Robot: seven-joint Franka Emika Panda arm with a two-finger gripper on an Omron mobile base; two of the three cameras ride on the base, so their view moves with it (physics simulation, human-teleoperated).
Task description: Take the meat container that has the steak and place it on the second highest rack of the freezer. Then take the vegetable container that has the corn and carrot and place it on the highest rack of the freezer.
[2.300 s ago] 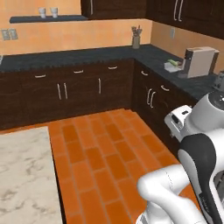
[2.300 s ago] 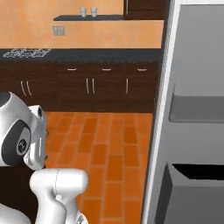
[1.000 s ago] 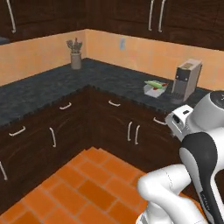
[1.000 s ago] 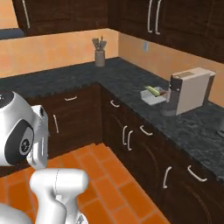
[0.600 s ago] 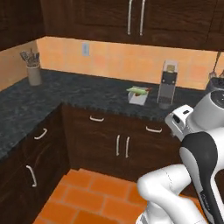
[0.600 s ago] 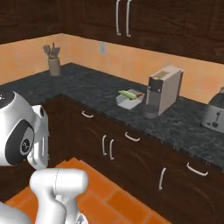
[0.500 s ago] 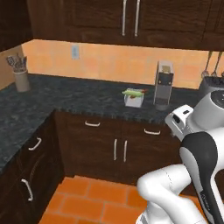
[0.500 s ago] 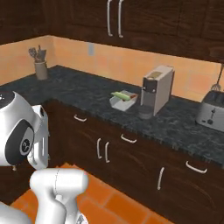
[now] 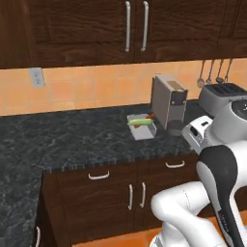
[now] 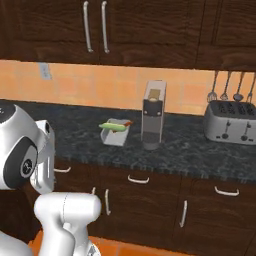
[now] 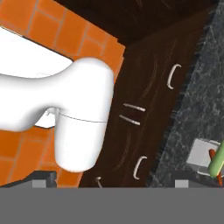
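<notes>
One corn and carrot (image 9: 140, 121) container

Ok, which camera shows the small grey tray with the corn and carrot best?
The right base view: the small grey tray sits unobstructed beside the tall grey coffee machine. The left base view shows it whole and about the same size; the hand view catches it at the frame's edge.

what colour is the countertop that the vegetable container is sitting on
Dark grey to black with pale speckles, like granite. The countertop under the vegetable container shows best in the right base view.
</notes>
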